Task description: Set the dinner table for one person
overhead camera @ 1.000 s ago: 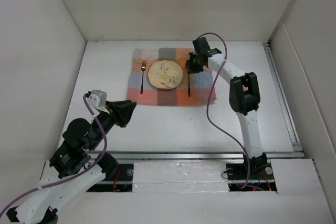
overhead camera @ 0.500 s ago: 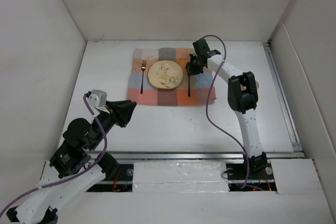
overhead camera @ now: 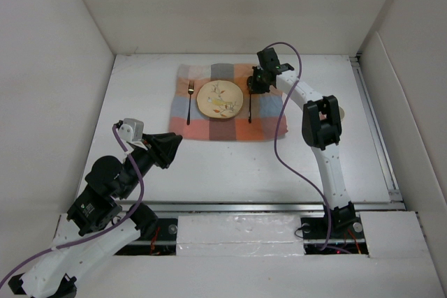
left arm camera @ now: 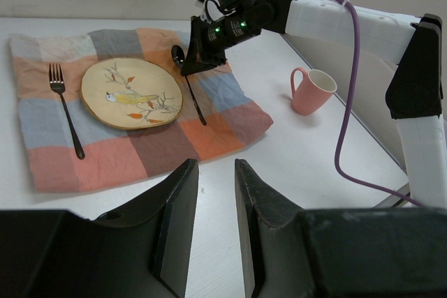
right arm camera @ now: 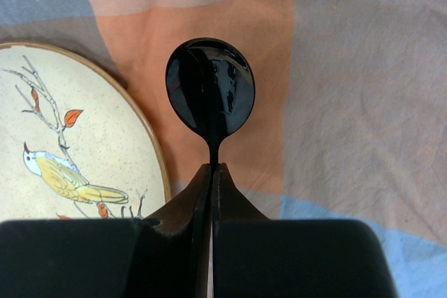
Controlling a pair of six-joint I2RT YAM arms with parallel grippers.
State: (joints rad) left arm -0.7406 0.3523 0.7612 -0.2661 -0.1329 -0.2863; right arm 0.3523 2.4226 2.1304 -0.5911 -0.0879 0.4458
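The white dinner table [overhead camera: 209,165] holds a checked cloth [overhead camera: 269,120] at the far middle. On the cloth lie a bird-painted plate [overhead camera: 220,100], a dark fork [overhead camera: 189,95] to its left and a black spoon [overhead camera: 251,113] to its right. My right gripper [overhead camera: 255,87] is shut on the spoon's neck just below its bowl [right arm camera: 210,92], beside the plate's rim [right arm camera: 77,144]. My left gripper [overhead camera: 174,146] is open and empty over bare table, near the cloth's front edge [left arm camera: 223,113].
A pink mug [left arm camera: 312,91] stands on the table right of the cloth, under my right arm. White walls close in the left, far and right sides. A purple cable [overhead camera: 278,137] hangs from the right arm over the cloth's right edge.
My right gripper has shifted slightly toward the far side, and the spoon has moved with it. The left arm has barely moved.
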